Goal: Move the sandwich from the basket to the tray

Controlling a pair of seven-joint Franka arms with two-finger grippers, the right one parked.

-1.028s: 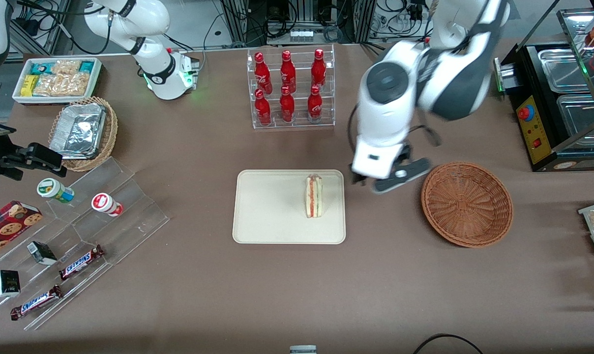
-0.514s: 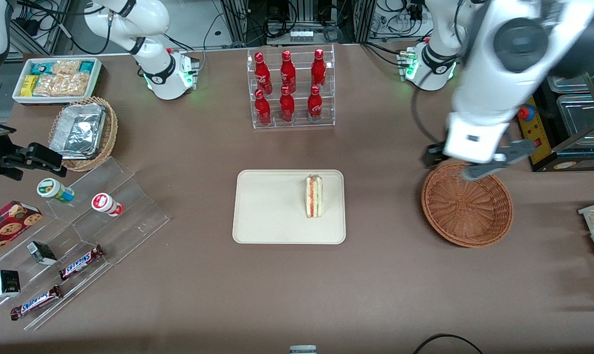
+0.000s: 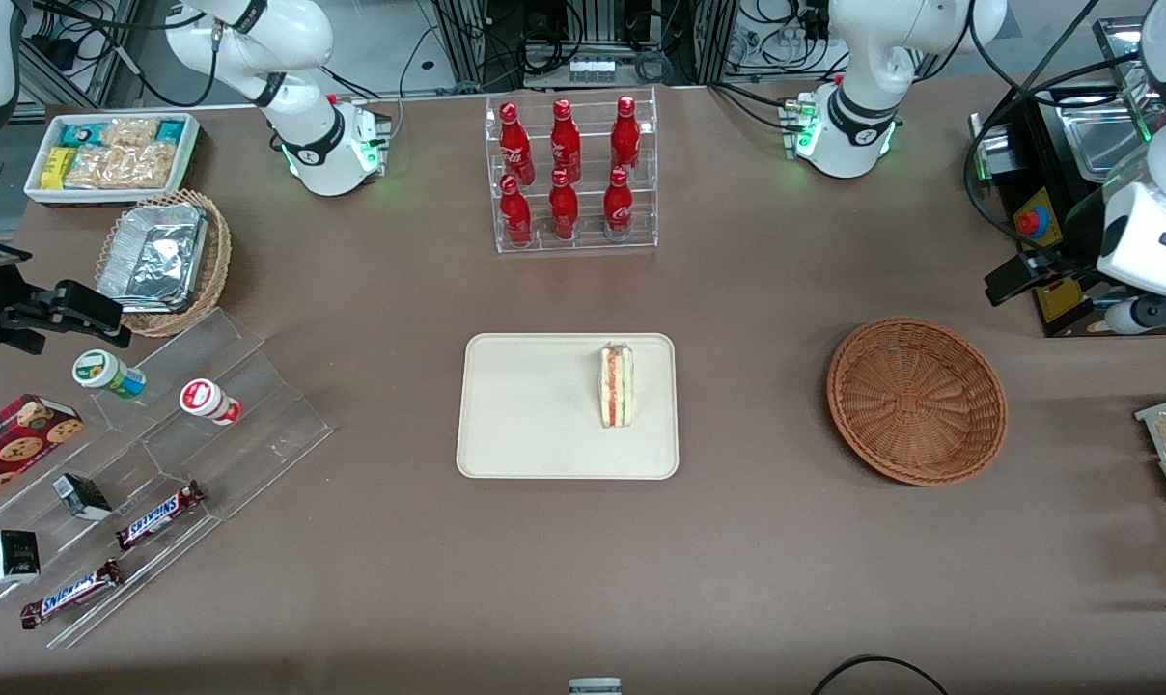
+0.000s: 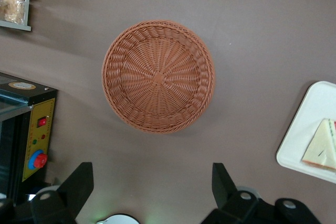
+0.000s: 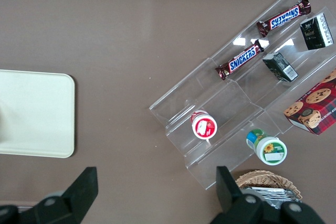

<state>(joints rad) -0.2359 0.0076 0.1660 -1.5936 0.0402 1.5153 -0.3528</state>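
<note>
Front view: we find the sandwich standing on the tray at frame centre, and the basket, centre-right, empty, so the task looks done. The gripper hangs at the right edge near the black warmer cabinet, apparently wide open, holding nothing. Cola bottles stand well apart; nothing obstructs.

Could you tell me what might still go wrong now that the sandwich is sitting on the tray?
The sandwich stands on edge close to the tray rim nearest the basket, so a bump could tip it or push it off. The gripper, jaws open, hangs beside the black machine at the working arm's end of the table; a careless further move there could strike it.
</note>
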